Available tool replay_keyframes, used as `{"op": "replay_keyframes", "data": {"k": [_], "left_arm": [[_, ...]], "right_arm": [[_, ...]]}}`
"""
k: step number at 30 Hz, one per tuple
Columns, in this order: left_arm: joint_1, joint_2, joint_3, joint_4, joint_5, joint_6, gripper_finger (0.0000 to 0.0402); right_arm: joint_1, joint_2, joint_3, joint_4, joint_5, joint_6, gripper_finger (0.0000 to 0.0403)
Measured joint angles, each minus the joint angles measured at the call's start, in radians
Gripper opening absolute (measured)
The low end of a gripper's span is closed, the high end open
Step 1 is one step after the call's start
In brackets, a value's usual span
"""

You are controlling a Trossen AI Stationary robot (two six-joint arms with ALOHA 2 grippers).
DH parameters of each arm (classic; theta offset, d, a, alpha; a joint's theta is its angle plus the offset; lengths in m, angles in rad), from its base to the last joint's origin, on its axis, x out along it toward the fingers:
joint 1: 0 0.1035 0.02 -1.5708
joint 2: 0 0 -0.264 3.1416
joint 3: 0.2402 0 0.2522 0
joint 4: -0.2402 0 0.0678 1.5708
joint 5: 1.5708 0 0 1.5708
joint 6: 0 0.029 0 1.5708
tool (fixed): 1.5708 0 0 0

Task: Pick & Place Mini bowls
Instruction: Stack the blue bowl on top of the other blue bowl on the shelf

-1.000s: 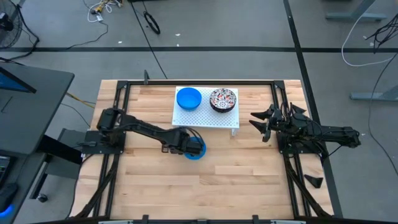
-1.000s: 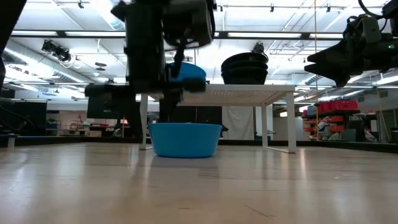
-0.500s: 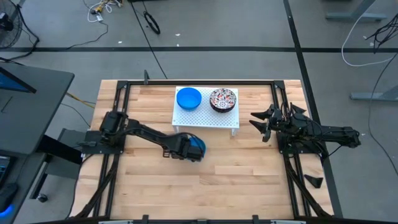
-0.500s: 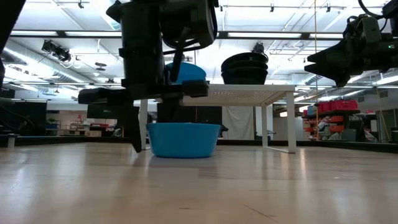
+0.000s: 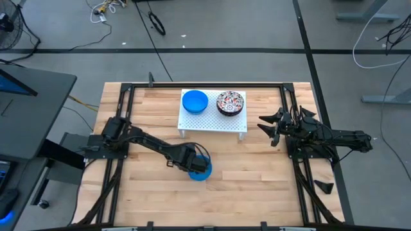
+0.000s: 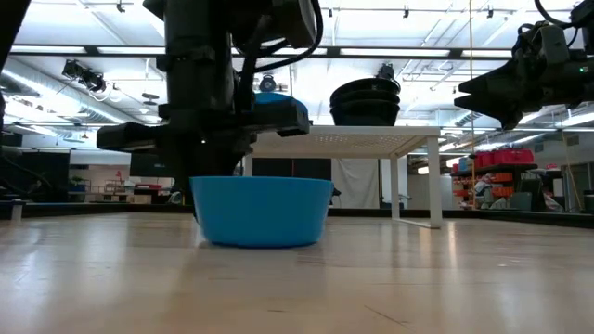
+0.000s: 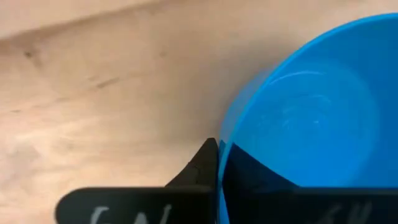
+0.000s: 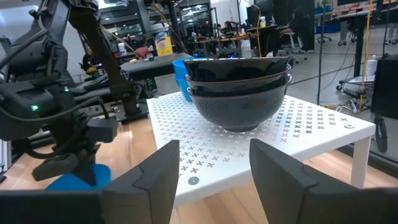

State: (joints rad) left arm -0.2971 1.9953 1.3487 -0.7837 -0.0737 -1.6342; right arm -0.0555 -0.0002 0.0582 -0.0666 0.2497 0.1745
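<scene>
Worktop (image 5: 244,186) of pale wood planks carries everything. Nearest, left of centre, a blue bowl (image 5: 199,171) sits on the wood, and the left pincer (image 5: 194,165) is clamped on its rim: in the left wrist view one dark finger (image 7: 202,165) lies outside the rim (image 7: 231,127) and the other inside. In the low view the same bowl (image 6: 261,210) rests flat on the wood under the left arm. Farther back, at the centre, stands a white perforated rack (image 5: 213,120). On it are two stacked blue bowls (image 5: 194,101) at the left and patterned bowls (image 5: 230,102) just to its right; the right wrist view shows the patterned ones stacked (image 8: 238,87). To the right of the rack, above the worktop and well apart from it, the right pincer (image 5: 268,130) hangs with its fingers (image 8: 149,177) spread, holding nothing.
</scene>
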Motion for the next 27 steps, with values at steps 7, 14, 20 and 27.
{"op": "replay_keyframes", "data": {"k": [7,14,20,27], "left_arm": [[-0.046,-0.008,0.0,-0.003,0.045,0.078,0.0012],[-0.061,-0.082,0.005,-0.021,0.05,0.2,0.0008],[-0.049,-0.176,0.005,-0.029,0.047,0.317,0.0006],[-0.016,-0.289,0.008,-0.033,0.122,0.443,0.0005]], "right_arm": [[0.0,0.0,0.0,0.0,0.0,0.0,0.0196],[0.0,0.0,0.0,0.004,0.0,0.0,0.0196],[0.0,0.0,0.0,0.004,0.0,0.0,0.0196],[0.0,0.0,0.0,0.005,0.0,0.0,0.0196]]}}
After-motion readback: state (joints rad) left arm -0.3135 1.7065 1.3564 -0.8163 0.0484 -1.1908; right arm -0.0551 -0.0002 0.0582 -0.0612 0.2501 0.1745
